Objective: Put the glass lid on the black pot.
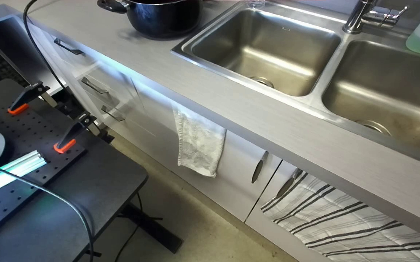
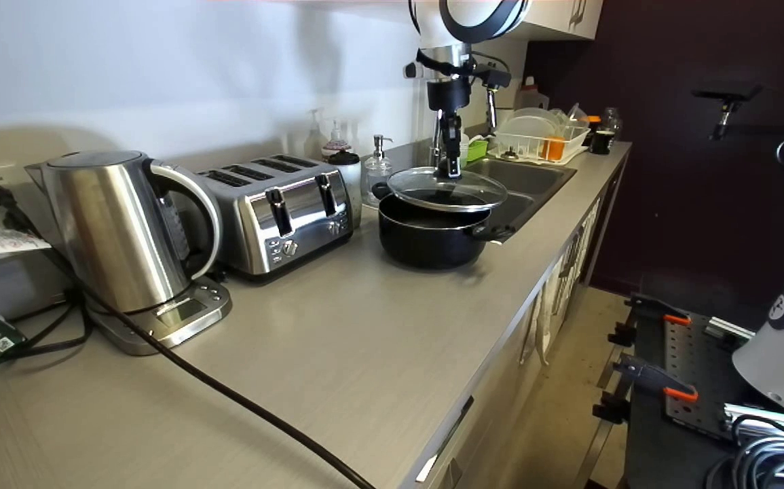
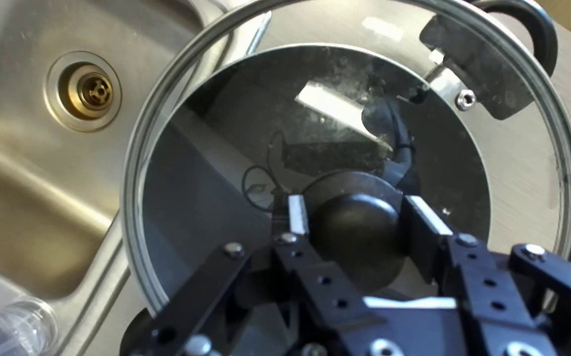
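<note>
Gripping the glass lid [image 2: 442, 195] by its dark knob [image 3: 357, 242], the gripper [image 3: 357, 217] clamps from both sides, presumably to keep the underside clear for seating. Lid is above the black pot [image 2: 432, 243], apart from it on the near side; far-side contact not visible.

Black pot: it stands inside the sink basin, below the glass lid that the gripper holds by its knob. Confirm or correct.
Wrong place: the black pot stands on the counter beside the sink basin, as both exterior views show. It is below the glass lid that the gripper holds by its knob.
</note>
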